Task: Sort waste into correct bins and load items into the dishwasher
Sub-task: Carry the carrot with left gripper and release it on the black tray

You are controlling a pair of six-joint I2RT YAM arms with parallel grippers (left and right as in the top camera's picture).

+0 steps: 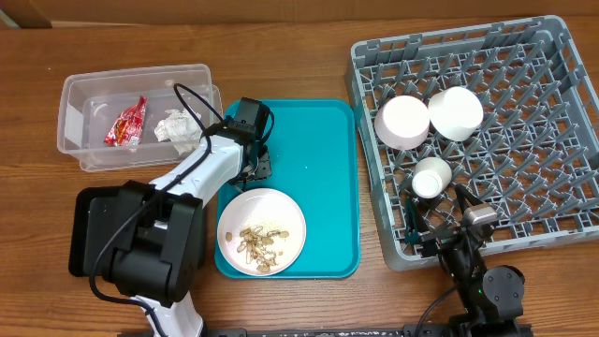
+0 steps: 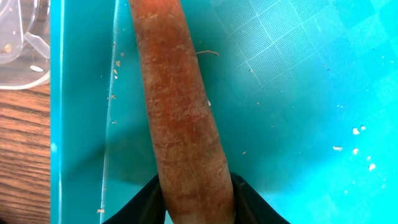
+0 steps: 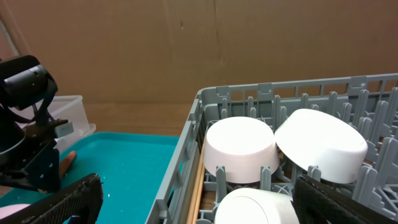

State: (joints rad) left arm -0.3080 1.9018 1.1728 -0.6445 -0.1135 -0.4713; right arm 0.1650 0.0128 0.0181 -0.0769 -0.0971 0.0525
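Observation:
My left gripper [image 1: 258, 165] is low over the teal tray's far left part and is part open around the orange carrot [image 2: 180, 106], which points away from the jaws [image 2: 198, 200]. The clear tub [image 1: 70, 112] holds the red wrapper [image 1: 126, 123] and the white napkin [image 1: 178, 126]. A white plate [image 1: 281, 198] with tan food scraps [image 1: 257, 241] lies on the teal tray. The grey dish rack [image 1: 358, 70] holds a pale pink bowl [image 1: 402, 122], a white bowl [image 1: 456, 112] and a cup [image 1: 431, 177]. Chopsticks [image 3: 198, 186] lie along its left wall. My right gripper [image 1: 438, 223] is open and empty at the rack's front edge.
The teal tray [image 1: 328, 187] lies between the tub and the rack. The black tray [image 1: 89, 225] sits at the front left, partly hidden by my left arm. A cardboard wall stands behind the table.

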